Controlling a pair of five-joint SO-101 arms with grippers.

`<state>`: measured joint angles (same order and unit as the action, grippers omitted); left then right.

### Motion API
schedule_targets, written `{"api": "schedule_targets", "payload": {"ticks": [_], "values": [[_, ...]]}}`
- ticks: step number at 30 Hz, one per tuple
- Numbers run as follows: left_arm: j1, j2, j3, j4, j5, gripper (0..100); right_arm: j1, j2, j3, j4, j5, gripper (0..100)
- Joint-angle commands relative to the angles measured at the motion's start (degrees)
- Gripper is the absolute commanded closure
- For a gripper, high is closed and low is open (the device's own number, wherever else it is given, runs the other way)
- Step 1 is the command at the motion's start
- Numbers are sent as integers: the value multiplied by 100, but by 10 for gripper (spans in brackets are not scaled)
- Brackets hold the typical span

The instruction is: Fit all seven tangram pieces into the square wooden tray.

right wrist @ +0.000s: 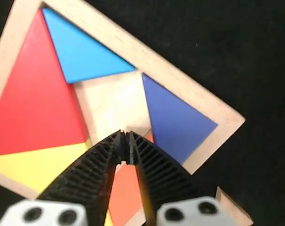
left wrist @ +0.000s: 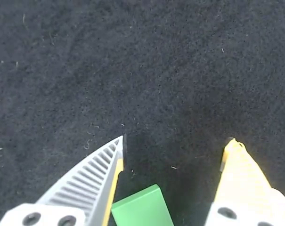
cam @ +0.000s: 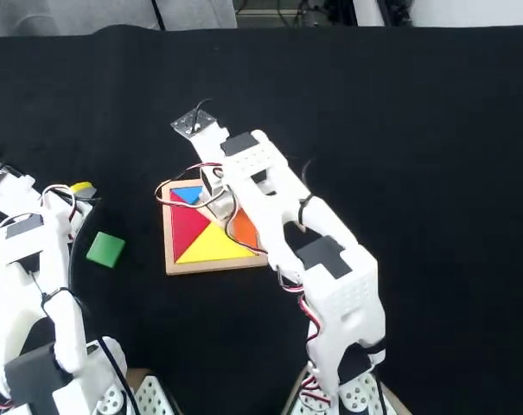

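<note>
The square wooden tray point(cam: 170, 264) lies mid-table on black cloth. It holds a red triangle point(right wrist: 34, 99), a light blue triangle point(right wrist: 81, 54), a dark blue triangle point(right wrist: 175, 117), a yellow piece point(right wrist: 38, 165) and an orange piece point(right wrist: 126, 193). A bare gap point(right wrist: 111, 106) is left in the middle. My right gripper point(right wrist: 126, 137) hangs shut over the edge of that gap, holding nothing. A green square piece point(cam: 105, 249) lies on the cloth left of the tray. My left gripper point(left wrist: 177, 143) is open, and the green square piece point(left wrist: 142, 207) lies on the cloth on its near side.
The right arm point(cam: 278, 216) stretches over the tray's right half and hides part of it. Its red and white cables point(cam: 179, 186) loop by the tray's far corner. Bare black cloth point(cam: 417, 156) spreads to the right and far side.
</note>
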<state>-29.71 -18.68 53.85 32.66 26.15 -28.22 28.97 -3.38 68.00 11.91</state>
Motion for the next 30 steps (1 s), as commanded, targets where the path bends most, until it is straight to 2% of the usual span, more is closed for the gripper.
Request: {"api": "schedule_targets", "payload": {"ticks": [1,6,10,13,16,19,25,30], "values": [[-22,-202,-40,-105,26,672,53,-57,-251,229,18,988],[-13,-193,-48,-105,26,672,88,-286,-295,237,18,988],[-22,-193,-57,-105,26,672,440,-1446,145,352,9,988],[-13,-193,-57,-105,26,672,888,-2703,980,141,26,988],[-13,-167,-75,-105,26,672,1433,-3925,2246,-615,53,987],[-4,-158,-75,-105,26,672,1679,-4725,3336,-1284,9,984],[-4,-158,-57,-105,26,672,1705,-4637,3064,-571,-299,980],[-4,-149,-48,-114,18,672,1793,-3670,2343,-123,-264,894]]}}
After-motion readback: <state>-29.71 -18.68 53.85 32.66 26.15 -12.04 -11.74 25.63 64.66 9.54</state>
